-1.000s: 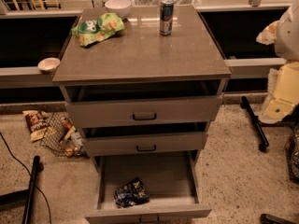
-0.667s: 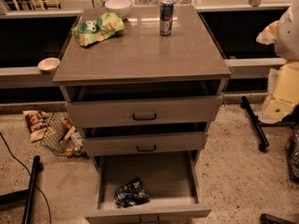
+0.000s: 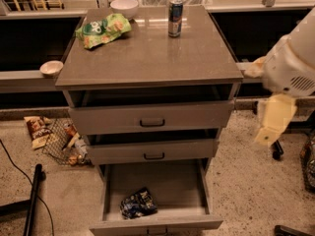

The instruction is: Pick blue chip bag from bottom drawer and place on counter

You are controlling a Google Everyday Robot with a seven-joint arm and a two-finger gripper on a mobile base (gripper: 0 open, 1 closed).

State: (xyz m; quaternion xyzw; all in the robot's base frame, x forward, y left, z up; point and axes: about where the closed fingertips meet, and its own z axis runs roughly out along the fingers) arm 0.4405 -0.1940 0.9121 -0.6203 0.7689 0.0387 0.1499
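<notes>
The blue chip bag (image 3: 138,203) lies crumpled in the open bottom drawer (image 3: 156,223), at its front left. The two shallower drawers above stand slightly open. The counter (image 3: 147,53) is the grey-brown top of the cabinet. My gripper (image 3: 270,123) hangs from the white arm (image 3: 293,63) at the right of the cabinet, level with the upper drawers. It is well above and to the right of the bag, and nothing shows in it.
On the counter are a light green bag (image 3: 102,30), a white bowl (image 3: 124,7) and a can (image 3: 174,17). A small bowl (image 3: 51,68) sits on the pale ledge at left. A brown snack bag (image 3: 37,130) and a wire basket (image 3: 66,141) lie on the floor at left.
The arm and gripper have moved down and a little left, closer to the cabinet's right side. The bag, the drawers and the things on the counter have not moved.
</notes>
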